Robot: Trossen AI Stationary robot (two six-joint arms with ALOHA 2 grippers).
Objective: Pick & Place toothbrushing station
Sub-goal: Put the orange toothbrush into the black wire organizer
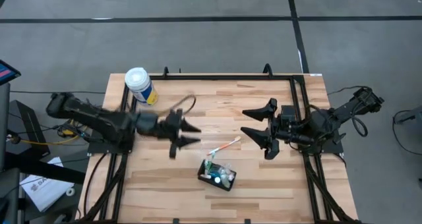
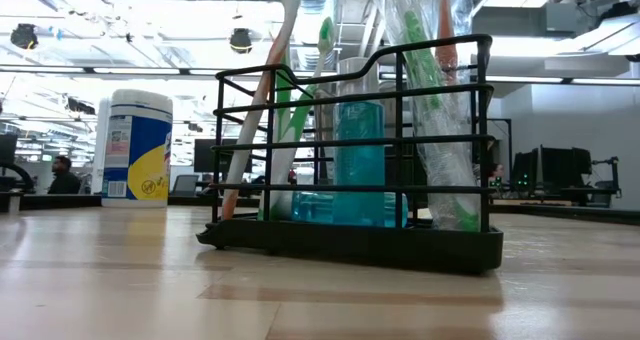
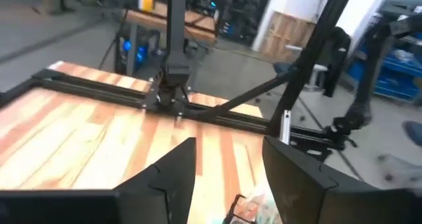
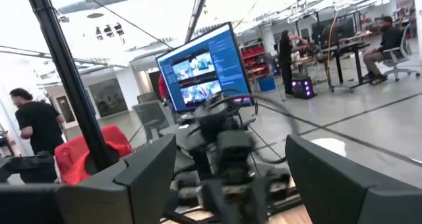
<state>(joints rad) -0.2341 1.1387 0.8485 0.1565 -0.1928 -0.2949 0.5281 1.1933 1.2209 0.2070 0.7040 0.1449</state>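
High view: toothbrushing station [image 1: 217, 174] sits on the tabletop [image 1: 264, 184] toward the near edge, roughly midway between the two arms — small black block, set at an angle, holding green and white items. One toothbrush [image 1: 226, 145] leans out of it, toward the right arm.

Left hand [image 1: 190, 134] above the tabletop just up and left of the station, fingers apart, clamped on nothing, apart from the station. Blurred here.

Right hand [image 1: 257, 122] near the tabletop's right side, fingers spread wide, nothing between them, well apart from the station.

White-lidded canister [image 1: 140, 85] with blue-yellow label stands upright at the far left corner, beside the left arm.

Low view: station [image 2: 352, 240] fills the middle — black wire rack on a solid base, with a teal bottle [image 2: 368, 165], toothbrushes and clear-wrapped items upright inside. Canister [image 2: 138, 147] farther back, well apart from it.

Left wrist view: own fingers [image 3: 165, 181] apart over the wood; a bit of the station's contents [image 3: 250, 207] between and below them, too blurred to detail.

Right wrist view: fingers [image 4: 145, 171] apart; people and a monitor in the room beyond.
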